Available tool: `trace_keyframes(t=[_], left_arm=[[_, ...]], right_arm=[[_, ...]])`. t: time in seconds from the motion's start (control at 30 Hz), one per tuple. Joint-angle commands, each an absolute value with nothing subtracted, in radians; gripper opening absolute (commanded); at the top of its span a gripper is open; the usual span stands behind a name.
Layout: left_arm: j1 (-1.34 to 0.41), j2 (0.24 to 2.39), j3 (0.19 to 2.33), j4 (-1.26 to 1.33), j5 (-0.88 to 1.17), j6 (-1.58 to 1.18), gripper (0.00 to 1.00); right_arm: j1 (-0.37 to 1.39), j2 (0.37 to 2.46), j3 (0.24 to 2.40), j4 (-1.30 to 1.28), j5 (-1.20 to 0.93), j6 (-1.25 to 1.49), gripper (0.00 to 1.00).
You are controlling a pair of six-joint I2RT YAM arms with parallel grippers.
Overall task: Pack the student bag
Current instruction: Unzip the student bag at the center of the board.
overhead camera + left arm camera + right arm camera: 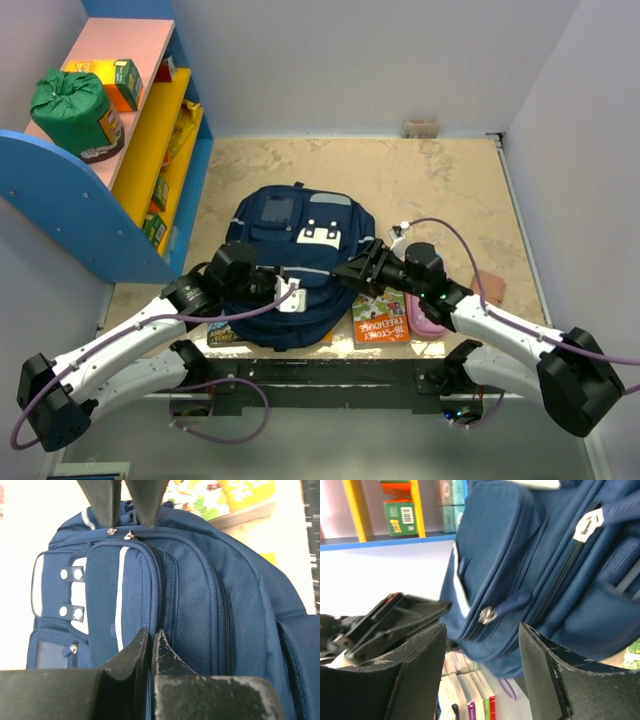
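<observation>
Student bag (300,255) lies flat on the table (450,190), centre of the overhead frame, front pocket up. The zips in view are closed. Nothing looks packed yet. A book (380,320) lies just beside the bag's lower right edge, with a pink pouch (432,326) next to it. A second book (224,335) sits at lower left, partly under the left arm.

Left gripper (150,644): fingers pressed together, tips against the bag's side panel at bottom centre of its wrist view. Cannot tell whether a fold of fabric is nipped between them.

Right gripper (481,627): jaws spread, holding nothing. A metal zip pull (486,615) sits in the gap between them, mid-frame in the right wrist view.

Step in hand, as I judge it: opening a compartment.

To do it well:
- Bring the right fingers square onto the pull itself, not the fabric around it.
- Close firmly before drawing.
- Draw along the line of the teeth, following the curve round the bag's corner and staying low rather than lifting.
- Have the left gripper brace the bag against the draw, since a soft bag will likely slide along otherwise.
- Two pulls sit close together at the top left of the left wrist view, so take only one.
- The pull is small, so a slip is the likely failure.
</observation>
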State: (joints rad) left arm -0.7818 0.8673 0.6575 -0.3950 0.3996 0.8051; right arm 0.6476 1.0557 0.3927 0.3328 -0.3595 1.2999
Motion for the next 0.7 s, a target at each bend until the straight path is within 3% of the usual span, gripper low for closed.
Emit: trace_keyframes(t=[0.0,0.43,0.53,0.67], left_arm=[[-0.782,0.859,0.624,-0.219,0.324,0.825,0.0],[-0.782,0.861,0.637,-0.25,0.379,0.795,0.0],[-0.782,0.864,0.637,-0.256,0.406,0.789,0.0],[-0.781,0.865,0.635,-0.262,0.431,0.787,0.0]], right_arm=[[0.634,1.023,0.419,0.284,-0.387,1.339,0.63],[0.635,1.218,0.344,0.656,-0.321,1.542,0.58],[0.635,1.235,0.347,0.701,-0.279,1.582,0.53],[0.635,1.273,0.364,0.707,-0.245,1.597,0.4]])
